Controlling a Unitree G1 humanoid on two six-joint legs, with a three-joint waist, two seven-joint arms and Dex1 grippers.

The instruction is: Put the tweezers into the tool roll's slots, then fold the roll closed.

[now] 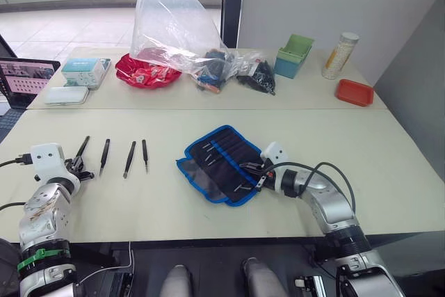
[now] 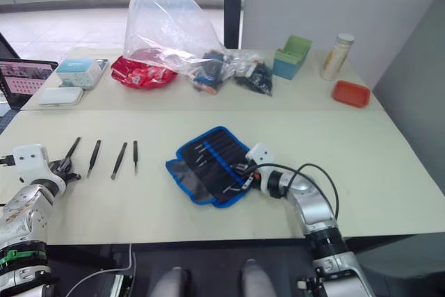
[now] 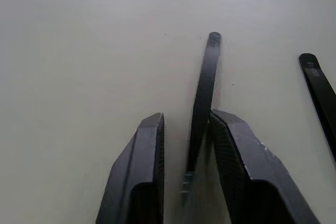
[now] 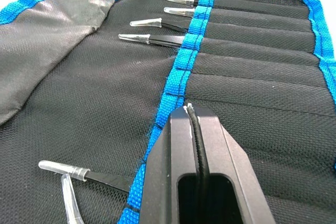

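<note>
- the tool roll (image 1: 221, 163) lies unrolled and flat on the near table, towards the robot's right, its blue border showing all round.
- several tweezers already sit in its slots, their clear-capped tips (image 4: 149, 23) poking out past the blue stitched band (image 4: 178, 66).
- the right gripper (image 4: 190, 109) rests on the roll's near right edge, its fingers pressed together on a thin black strap or cord (hard to tell which) that runs up between them.
- four loose tweezers (image 1: 129, 158) lie in a row on the table, well apart from the roll, on the robot's left.
- the left gripper (image 1: 75, 165) is at the leftmost of these tweezers (image 3: 203, 95); in the left wrist view its fingers are spread a little, with the tweezer between them, touching one finger (image 3: 239, 150) and clear of the other.
- the next tweezer (image 3: 320, 90) lies just beside it, apart from the gripper.
- on the far table stand a clear plastic bag (image 1: 170, 22), a red pouch (image 1: 146, 71), a green box (image 1: 292, 55) and a red tray (image 1: 354, 92).
</note>
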